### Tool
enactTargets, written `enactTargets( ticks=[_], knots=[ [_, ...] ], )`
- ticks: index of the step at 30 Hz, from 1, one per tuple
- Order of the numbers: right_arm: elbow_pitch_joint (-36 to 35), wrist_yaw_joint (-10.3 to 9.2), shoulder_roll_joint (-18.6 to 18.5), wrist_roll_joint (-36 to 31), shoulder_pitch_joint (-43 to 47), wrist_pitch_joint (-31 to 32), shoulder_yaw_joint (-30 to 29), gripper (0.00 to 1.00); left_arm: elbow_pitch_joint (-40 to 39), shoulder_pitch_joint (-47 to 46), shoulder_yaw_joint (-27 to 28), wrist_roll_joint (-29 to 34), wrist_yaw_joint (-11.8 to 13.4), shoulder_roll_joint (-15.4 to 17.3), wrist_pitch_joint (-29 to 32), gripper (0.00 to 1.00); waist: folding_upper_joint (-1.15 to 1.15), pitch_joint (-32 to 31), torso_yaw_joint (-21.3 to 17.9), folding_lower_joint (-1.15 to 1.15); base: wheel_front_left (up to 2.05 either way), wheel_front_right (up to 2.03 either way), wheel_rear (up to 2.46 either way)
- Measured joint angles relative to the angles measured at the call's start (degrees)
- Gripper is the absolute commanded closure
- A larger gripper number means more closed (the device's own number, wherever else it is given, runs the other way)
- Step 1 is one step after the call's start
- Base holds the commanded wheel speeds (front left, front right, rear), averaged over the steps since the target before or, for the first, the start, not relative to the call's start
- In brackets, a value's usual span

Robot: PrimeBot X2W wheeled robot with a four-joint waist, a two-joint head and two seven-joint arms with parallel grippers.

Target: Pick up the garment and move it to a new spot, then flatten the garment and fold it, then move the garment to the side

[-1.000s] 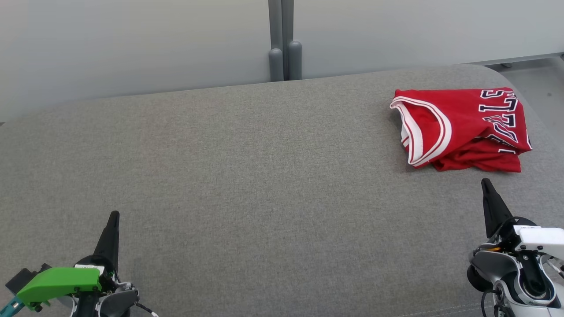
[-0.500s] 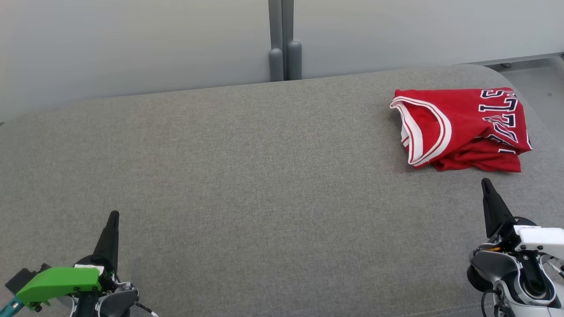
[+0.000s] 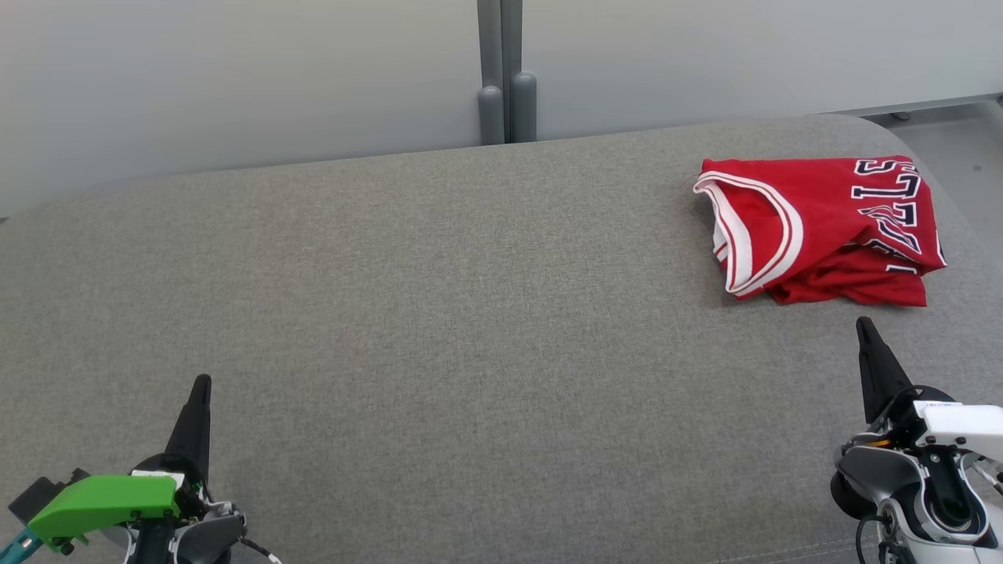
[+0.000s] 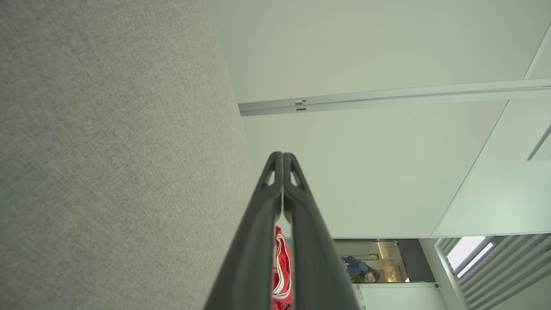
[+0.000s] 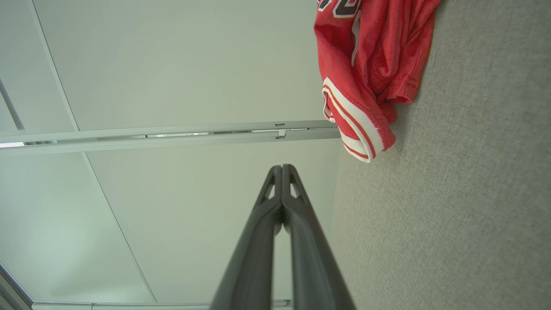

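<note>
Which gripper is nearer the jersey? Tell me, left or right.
Right. The right gripper sits just short of the jersey's near edge, not touching it; the left gripper is far off across the gray surface, at the opposite side.

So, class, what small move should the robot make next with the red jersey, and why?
Probably open the right gripper and ease it forward toward the jersey: its jaws are shut, and the jersey lies bunched just ahead of it, untouched.
</note>
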Motion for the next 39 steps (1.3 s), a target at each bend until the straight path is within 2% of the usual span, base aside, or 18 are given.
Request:
enactTargets(
  ticks=[39],
  knots=[
    [-0.03,0.0,0.02,-0.01,0.0,0.09,-0.05,1.0,-0.1,0.0,0.15,0.01,0.0,-0.02,0.24,1.0,0.0,0.01,0.0,0.0,0.0,0.0,0.0]
  ],
)
